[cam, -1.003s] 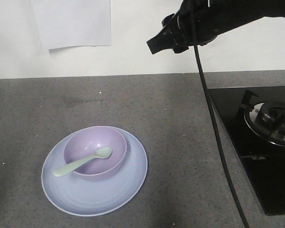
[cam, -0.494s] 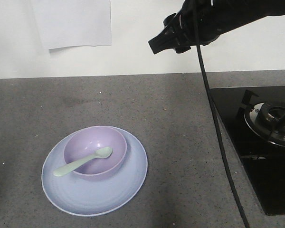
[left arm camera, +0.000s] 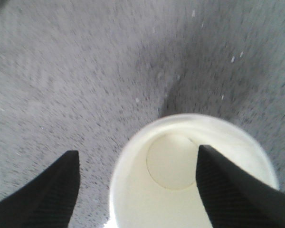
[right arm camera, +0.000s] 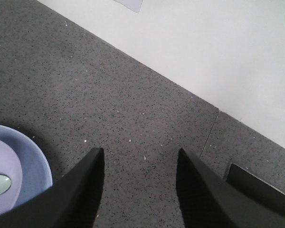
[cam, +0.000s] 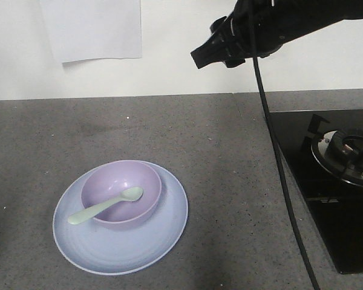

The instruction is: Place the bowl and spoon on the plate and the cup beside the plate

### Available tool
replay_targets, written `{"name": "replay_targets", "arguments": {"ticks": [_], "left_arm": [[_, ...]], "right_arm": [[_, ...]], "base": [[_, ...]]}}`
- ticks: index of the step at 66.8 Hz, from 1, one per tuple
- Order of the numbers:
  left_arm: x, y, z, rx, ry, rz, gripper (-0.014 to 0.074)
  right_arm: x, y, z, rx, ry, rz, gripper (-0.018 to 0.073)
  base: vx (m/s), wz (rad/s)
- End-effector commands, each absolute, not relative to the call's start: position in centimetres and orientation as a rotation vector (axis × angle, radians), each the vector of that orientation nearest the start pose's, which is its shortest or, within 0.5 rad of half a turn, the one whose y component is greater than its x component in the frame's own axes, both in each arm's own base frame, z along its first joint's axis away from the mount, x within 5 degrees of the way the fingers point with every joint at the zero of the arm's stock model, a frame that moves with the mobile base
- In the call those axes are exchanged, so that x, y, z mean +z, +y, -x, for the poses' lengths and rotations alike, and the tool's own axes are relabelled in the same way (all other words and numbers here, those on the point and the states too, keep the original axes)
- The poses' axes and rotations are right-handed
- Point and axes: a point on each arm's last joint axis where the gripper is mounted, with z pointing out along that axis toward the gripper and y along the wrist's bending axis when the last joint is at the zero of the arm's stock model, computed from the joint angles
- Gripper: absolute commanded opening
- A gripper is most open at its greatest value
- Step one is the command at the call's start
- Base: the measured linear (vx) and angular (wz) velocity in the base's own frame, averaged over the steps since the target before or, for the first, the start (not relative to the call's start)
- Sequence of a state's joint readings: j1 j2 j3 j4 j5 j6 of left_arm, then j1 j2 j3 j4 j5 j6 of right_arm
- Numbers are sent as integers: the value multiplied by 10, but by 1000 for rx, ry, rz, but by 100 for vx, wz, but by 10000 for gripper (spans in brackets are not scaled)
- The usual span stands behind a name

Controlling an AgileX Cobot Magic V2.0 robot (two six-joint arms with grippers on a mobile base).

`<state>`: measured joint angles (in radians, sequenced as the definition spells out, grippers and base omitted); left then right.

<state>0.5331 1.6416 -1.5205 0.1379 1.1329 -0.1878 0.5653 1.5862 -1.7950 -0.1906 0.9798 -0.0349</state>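
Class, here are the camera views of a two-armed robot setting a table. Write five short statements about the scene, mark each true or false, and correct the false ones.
1. The small lavender plastic bowl sits on the round pale blue plate. True.
2. The mint-green plastic spoon lies on the grey counter. False: it rests in the bowl, handle over the rim.
3. The left pincer has one finger inside the white-lined paper cup. True.
4. The right pincer grips the plate. False: it is open, holding nothing.
5. The cup stands on the plate. False: the front view shows no cup there.
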Motion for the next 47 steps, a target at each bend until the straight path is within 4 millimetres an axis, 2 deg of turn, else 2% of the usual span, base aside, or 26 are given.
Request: {"name": "replay_targets", "arguments": {"ticks": [1, 31, 38, 47], "left_arm": [[345, 184, -292, 275, 2502, 905, 502], [330, 189, -304, 239, 2511, 914, 492], [327, 190, -305, 231, 2519, 919, 443], [325, 190, -306, 225, 2529, 924, 325]], "right_arm": [[470, 166, -290, 63, 2003, 665, 346], [470, 166, -290, 62, 2007, 666, 346], [470, 166, -290, 62, 2007, 666, 346], [470, 166, -290, 61, 2007, 666, 346]], "base": [[0, 0], [0, 0], [0, 0], [0, 0]]}}
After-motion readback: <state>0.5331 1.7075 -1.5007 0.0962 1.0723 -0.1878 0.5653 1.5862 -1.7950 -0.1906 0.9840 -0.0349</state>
